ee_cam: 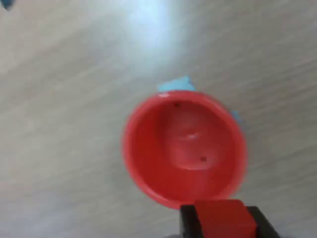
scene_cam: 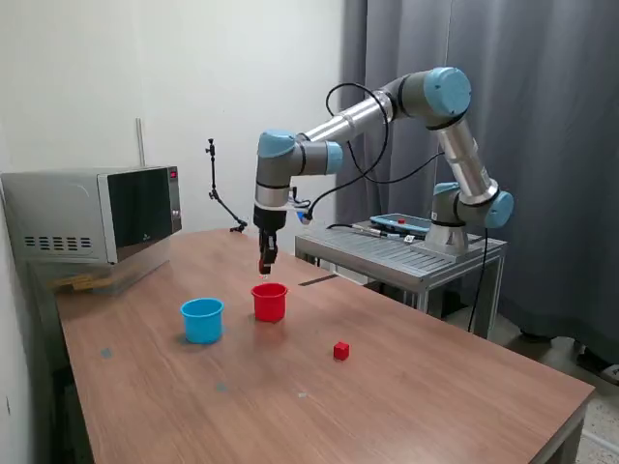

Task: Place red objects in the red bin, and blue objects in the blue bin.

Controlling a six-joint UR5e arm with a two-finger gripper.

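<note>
Hand (ee_cam: 225,220) gripping red cube (ee_cam: 224,218) above red cup (ee_cam: 148,168)

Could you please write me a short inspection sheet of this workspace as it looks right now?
Surface: wooden table, a few faint marks.
Job's things: red cup upright beside the blue cup; one red cube loose on the table; a second red cube held above the red cup. The red cup looks empty in the wrist view. No blue cubes seen.
Clutter: nothing seen.
Gripper: gripper shut on the second red cube, over the red cup.
Cables: black cable looped along the arm.
Surroundings: microwave, metal stand under the arm's base, grey curtain.
</note>
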